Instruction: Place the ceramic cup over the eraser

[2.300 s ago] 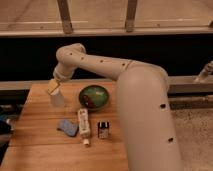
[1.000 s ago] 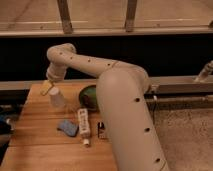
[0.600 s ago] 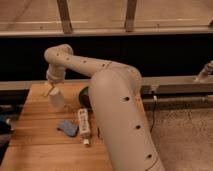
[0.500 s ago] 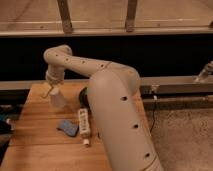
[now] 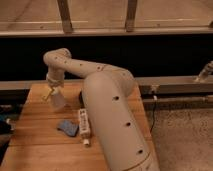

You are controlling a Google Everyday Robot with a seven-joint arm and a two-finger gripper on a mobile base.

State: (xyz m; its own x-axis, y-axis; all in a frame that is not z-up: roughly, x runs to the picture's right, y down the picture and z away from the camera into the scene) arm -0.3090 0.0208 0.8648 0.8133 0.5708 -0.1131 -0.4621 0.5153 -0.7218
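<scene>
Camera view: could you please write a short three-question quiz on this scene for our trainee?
1. True or false: in the picture, the blue pad lies left of the white bar on the table.
2. Where is the gripper? A) down at the cup, at the table's back left; B) on the bar; C) raised high above the pad.
3. Fill in: the task thing that is out of sight is the ____.
Key: 1 true; 2 A; 3 eraser.
</scene>
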